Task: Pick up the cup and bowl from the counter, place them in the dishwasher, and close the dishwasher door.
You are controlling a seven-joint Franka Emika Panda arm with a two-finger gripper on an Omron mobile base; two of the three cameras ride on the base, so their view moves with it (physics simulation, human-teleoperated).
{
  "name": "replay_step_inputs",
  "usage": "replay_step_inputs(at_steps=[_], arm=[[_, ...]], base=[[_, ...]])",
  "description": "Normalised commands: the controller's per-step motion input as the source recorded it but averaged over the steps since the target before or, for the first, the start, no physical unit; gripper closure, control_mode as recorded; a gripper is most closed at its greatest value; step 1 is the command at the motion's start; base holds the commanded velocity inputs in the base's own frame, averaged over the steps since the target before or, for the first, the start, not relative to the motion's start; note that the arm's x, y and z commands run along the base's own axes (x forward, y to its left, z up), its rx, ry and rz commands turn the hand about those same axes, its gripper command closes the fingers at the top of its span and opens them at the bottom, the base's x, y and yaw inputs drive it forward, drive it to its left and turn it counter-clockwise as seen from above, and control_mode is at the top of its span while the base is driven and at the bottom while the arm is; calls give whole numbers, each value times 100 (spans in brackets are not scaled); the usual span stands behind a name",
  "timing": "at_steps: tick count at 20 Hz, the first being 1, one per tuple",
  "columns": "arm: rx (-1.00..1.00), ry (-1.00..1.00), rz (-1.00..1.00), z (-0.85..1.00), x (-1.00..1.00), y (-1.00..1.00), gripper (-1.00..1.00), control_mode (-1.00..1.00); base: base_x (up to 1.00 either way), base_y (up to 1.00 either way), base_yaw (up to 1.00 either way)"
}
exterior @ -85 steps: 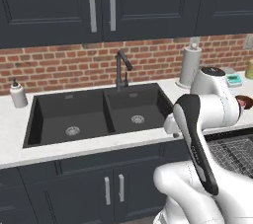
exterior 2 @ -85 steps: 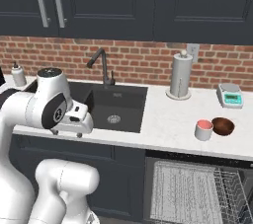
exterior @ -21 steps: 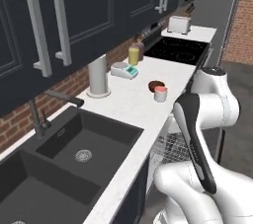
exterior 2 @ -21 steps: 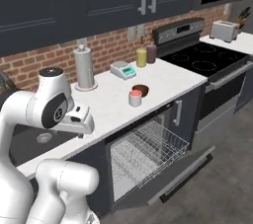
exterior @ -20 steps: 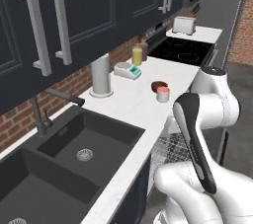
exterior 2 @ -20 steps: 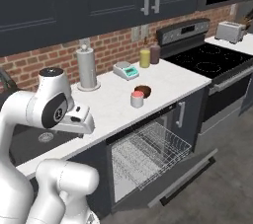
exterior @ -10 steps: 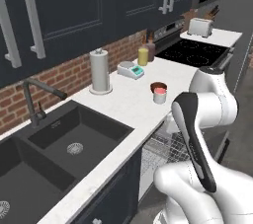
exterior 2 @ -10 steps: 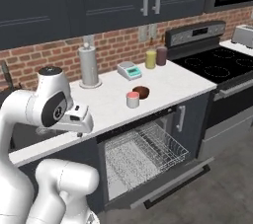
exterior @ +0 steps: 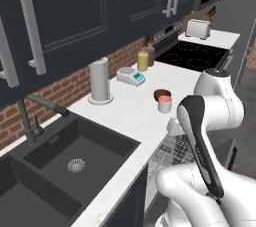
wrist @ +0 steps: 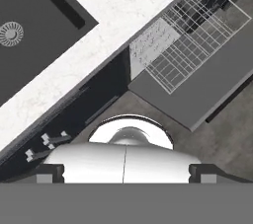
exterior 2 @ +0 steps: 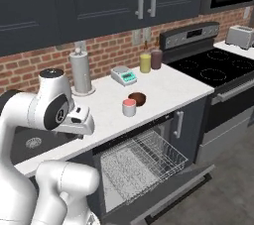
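at the far left we see the dark double sink set into the long white, faintly speckled stone worktop, with a dark tap rising behind it against the red brick wall. next along, a tall pale grey cylinder on a round foot stands near the wall, and further right a small grey scale with a teal screen lies flat. just beyond it a yellow cylindrical jar and a brown jar stand side by side at the wall.

toward the front edge of the worktop the small short cup with a pale body and salmon-red top stands upright, and the small round dark reddish-brown bowl sits just behind and to its right, so close that we cannot tell whether they touch. below them the dishwasher is open: its flat dark door is folded down and the grey wire rack is pulled out over it, with nothing in it that we can see.

to the right are the black cooktop and a pale toaster on the worktop beyond it.

our hand, seen from its own camera, looks down at the floor, the rack and the worktop edge; its two dark fingertips stand wide apart, holding nothing, well away from cup and bowl.
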Motion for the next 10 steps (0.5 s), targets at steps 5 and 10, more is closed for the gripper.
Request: replay_step_inputs(at_steps=[5,10], arm=[[0,0,0,0,0,0,-100,100],[0,0,0,0,0,0,-100,100]], base=[[54,82,-10],[13,75,-35]])
